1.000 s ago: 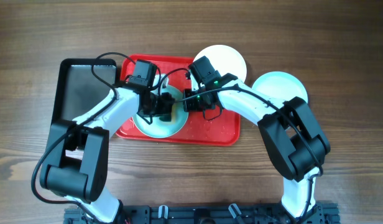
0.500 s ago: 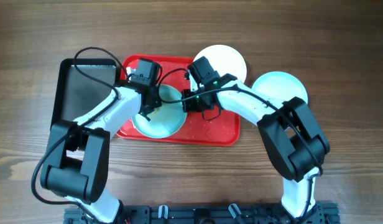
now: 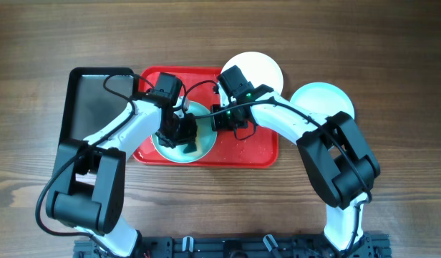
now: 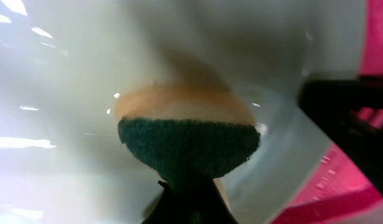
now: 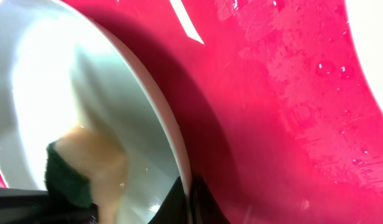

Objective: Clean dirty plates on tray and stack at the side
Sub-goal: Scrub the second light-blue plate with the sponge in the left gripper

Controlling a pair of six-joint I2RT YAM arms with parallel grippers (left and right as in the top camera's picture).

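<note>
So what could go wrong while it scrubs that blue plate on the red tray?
The right gripper pinches only the thin rim of the plate, so the sponge pressed down by the left gripper could perhaps knock it loose or tip it. The red tray shows water drops, so a freed plate might slide.

- The red tray [image 3: 250, 149] is rectangular with rounded corners and a raised rim; it lies flat on the wooden table [image 3: 220, 29], its floor wet with droplets.
- A turquoise plate [image 3: 206, 140] sits inside the tray's left half, glossy and wet.
- A white plate [image 3: 262, 68] lies over the tray's far right corner.
- A second turquoise plate [image 3: 317, 97] lies on the table right of the tray, near the white plate.
</note>
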